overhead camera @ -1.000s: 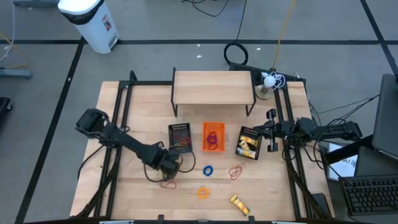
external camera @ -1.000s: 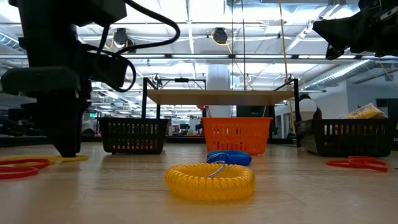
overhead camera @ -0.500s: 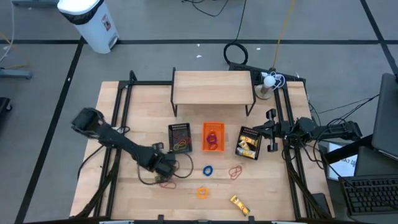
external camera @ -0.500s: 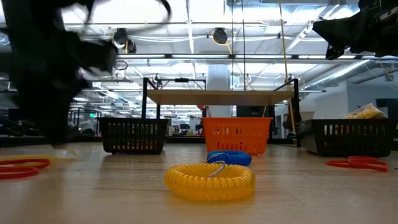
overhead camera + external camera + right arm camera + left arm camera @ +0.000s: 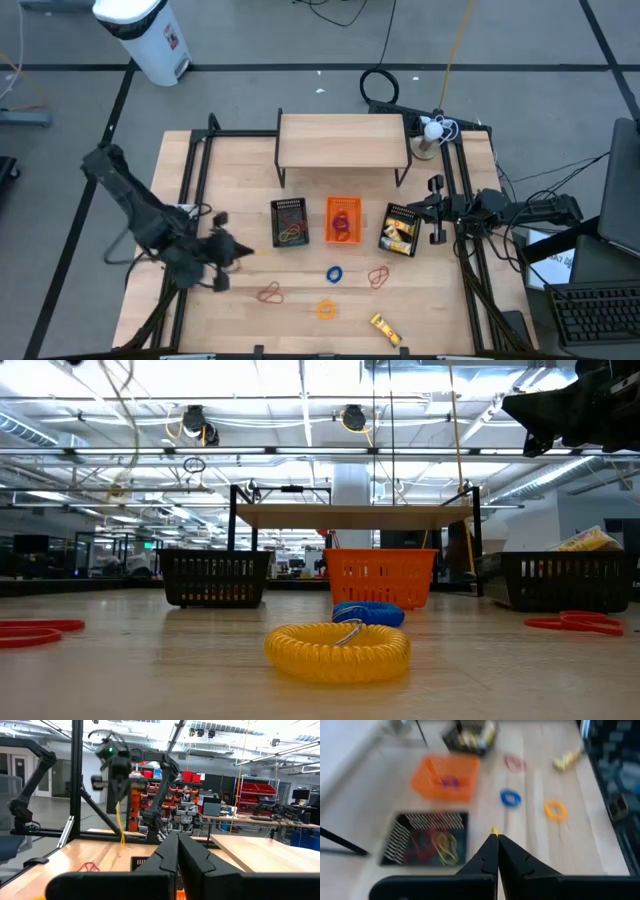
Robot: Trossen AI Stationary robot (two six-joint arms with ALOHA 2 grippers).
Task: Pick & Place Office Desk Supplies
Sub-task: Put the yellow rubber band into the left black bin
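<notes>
Left end effector (image 5: pixel 496 838) — yellow rubber band (image 5: pixel 120 826) pinched, dangling

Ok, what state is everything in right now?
left tool: shut on yellow rubber band, raised
right tool: shut, empty, near right mesh tray
left mesh tray: holds rubber bands
orange tray: holds rings
blue coil ring: loose on table
yellow-orange coil ring: loose on table
red rubber bands: loose on table
yellow piece: loose on table

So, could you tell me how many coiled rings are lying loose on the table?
2: a blue ring in front of the orange tray, and an orange ring nearer the front edge. Others may sit inside trays.
</notes>
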